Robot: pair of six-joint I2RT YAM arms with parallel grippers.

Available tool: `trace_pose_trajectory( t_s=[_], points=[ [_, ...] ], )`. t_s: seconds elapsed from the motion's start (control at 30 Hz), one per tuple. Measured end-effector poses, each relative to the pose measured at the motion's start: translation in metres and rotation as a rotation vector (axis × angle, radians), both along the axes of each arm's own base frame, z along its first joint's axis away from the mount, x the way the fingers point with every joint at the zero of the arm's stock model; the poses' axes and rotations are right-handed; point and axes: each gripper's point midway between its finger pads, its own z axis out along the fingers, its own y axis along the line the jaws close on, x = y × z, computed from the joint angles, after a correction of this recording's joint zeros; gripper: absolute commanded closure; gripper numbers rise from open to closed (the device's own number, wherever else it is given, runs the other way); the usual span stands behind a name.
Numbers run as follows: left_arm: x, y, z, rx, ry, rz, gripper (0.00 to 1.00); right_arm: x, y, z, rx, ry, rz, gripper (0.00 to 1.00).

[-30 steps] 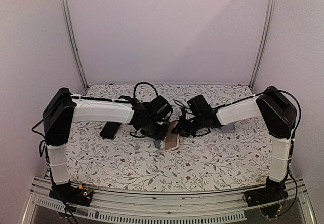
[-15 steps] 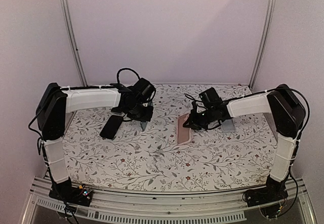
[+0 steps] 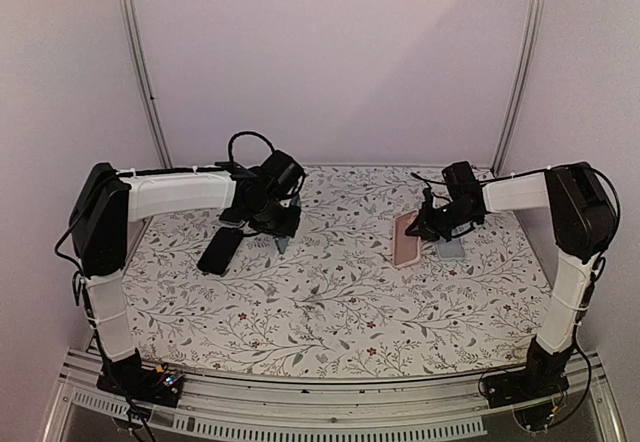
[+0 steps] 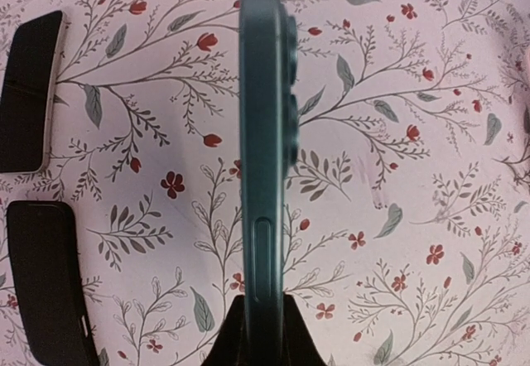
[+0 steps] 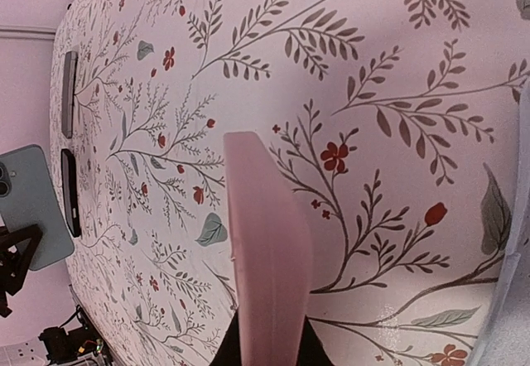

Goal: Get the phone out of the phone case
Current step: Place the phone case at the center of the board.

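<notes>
Teal phone (image 3: pixel 281 245) and pink phone case (image 3: pixel 405 239) are well apart above the flowered cloth (image 3: pixel 330 312) in the overhead view: the phone hangs from the left gripper (image 3: pixel 277 232) at the left-centre, the case is clamped in the right gripper (image 3: pixel 425 230) at the right-centre. One phone, one case. Two black slabs (image 3: pixel 220 250) lie end to end on the cloth just left of the left gripper, and one grey piece (image 3: pixel 452 249) lies flat just right of the case

Left wrist view: the phone (image 4: pixel 263 134) stands edge-on, its lower end pinched between the two closed fingers (image 4: pixel 228 345), its camera bumps facing right. It is bare, with no case around it. The two black slabs (image 4: pixel 29 93) (image 4: pixel 45 291) show at the left edge

Right wrist view: the case (image 5: pixel 265 242) rises edge-on from between that gripper's fingers, which are closed on its lower end; whether it touches the cloth cannot be told. Far to the left the one teal phone (image 5: pixel 29 204) shows its back and twin lenses
</notes>
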Motion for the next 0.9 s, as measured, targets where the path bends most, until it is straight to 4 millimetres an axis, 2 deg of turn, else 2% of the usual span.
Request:
trace_pose_trajectory(
  t_s=[0.2,0.27,0.4,0.57,0.67,0.77,0.9],
  points=[
    [0.0,0.0,0.001,0.0,-0.002,-0.003,1.0,0.016,-0.012,0.004,-0.001,-0.015,0.009,0.64],
    [0.0,0.0,0.002,-0.001,-0.003,-0.003,1.0,0.021,-0.015,0.006,-0.009,-0.024,0.014,0.57],
    [0.0,0.0,0.003,-0.002,-0.005,-0.003,1.0,0.031,-0.015,0.008,-0.024,-0.033,0.02,0.49],
    [0.0,0.001,0.005,-0.005,-0.008,-0.001,1.0,0.033,-0.02,0.004,-0.065,-0.028,0.013,0.44],
    [0.002,0.0,0.008,-0.006,-0.012,-0.003,1.0,0.033,-0.026,0.0,-0.102,-0.022,0.002,0.31],
    [0.005,-0.001,0.014,-0.013,-0.024,-0.004,1.0,0.033,-0.034,-0.004,-0.148,-0.018,-0.019,0.23],
    [0.015,-0.002,0.028,-0.02,-0.052,-0.007,1.0,0.035,-0.044,0.0,-0.202,-0.038,-0.05,0.19]
  ],
)
